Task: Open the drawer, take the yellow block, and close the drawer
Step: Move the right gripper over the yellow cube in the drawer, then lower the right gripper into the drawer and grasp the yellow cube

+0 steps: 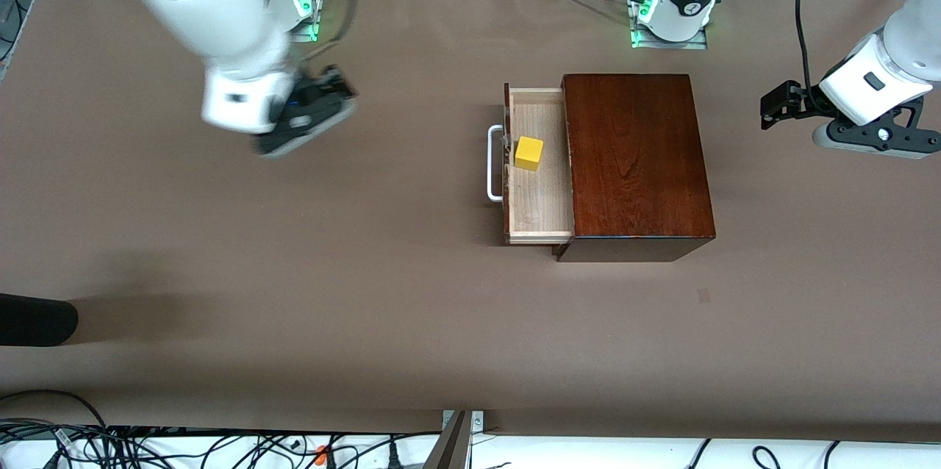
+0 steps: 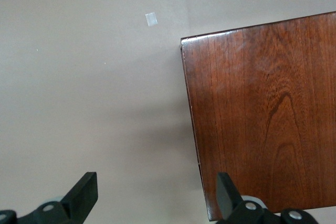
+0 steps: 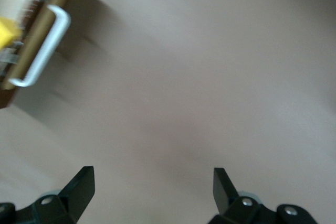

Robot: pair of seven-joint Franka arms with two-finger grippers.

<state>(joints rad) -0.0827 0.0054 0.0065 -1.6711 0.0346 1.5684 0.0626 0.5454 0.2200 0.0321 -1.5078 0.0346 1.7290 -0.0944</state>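
Brown matting covers my table (image 1: 367, 292) from edge to edge. Nearest the front camera a tangle of cables (image 1: 147, 447) lies along the table's lip, and a dark rounded object (image 1: 33, 320) pokes in at my right arm's end.

Farther up, toward the middle, sits the glossy mahogany box (image 1: 636, 160), its long axis running from the front camera toward my bases. Its drawer (image 1: 540, 212) is pulled out toward my right arm's end, the pale wooden tray exposed, with the dark front and the white U-shaped handle (image 1: 494, 162) facing that way; the handle bar runs parallel to the box's long axis. The yellow block (image 1: 528, 153) rests in the tray, close against the drawer front, roughly midway along it and turned slightly off square to the tray walls.

My right gripper (image 1: 334, 90) hangs over bare table well apart from the drawer handle, toward my right arm's end, fingers spread wide and holding nothing; its wrist view catches the handle and a sliver of yellow at one corner.

My left gripper (image 1: 772, 107) waits over the table at my left arm's end, jaws wide and empty, with the box's edge showing just past one finger (image 2: 227, 190) in its wrist view.
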